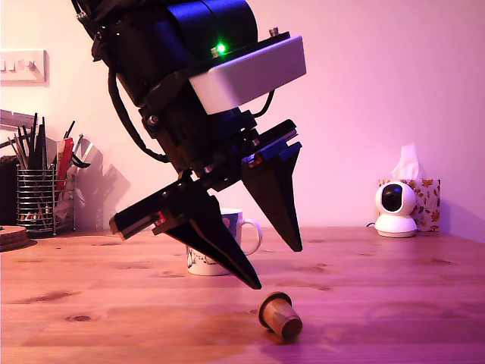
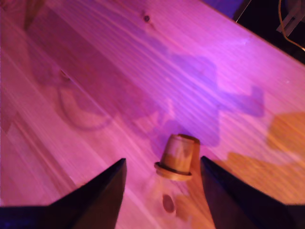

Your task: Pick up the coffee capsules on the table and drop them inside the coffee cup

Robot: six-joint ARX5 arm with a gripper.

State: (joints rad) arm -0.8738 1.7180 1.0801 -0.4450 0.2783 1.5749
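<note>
One tan-brown coffee capsule point(image 1: 279, 316) lies on its side on the wooden table, near the front. My gripper point(image 1: 275, 265) hangs tilted just above it, half open, with the black fingers apart and nothing held. In the wrist view the capsule point(image 2: 178, 157) lies between the two fingertips of my gripper point(image 2: 163, 161), rim toward the camera, touching neither finger. The coffee cup point(image 1: 233, 226), a white mug with a loop handle, stands farther back on the table, mostly hidden behind the gripper's fingers.
A wire utensil holder point(image 1: 36, 199) full of tools stands at the exterior view's far left, with a round wooden coaster point(image 1: 11, 236) beside it. A white camera point(image 1: 395, 207) and a tissue box point(image 1: 426, 202) sit at the back right. The table's edge point(image 2: 257, 38) shows in the wrist view.
</note>
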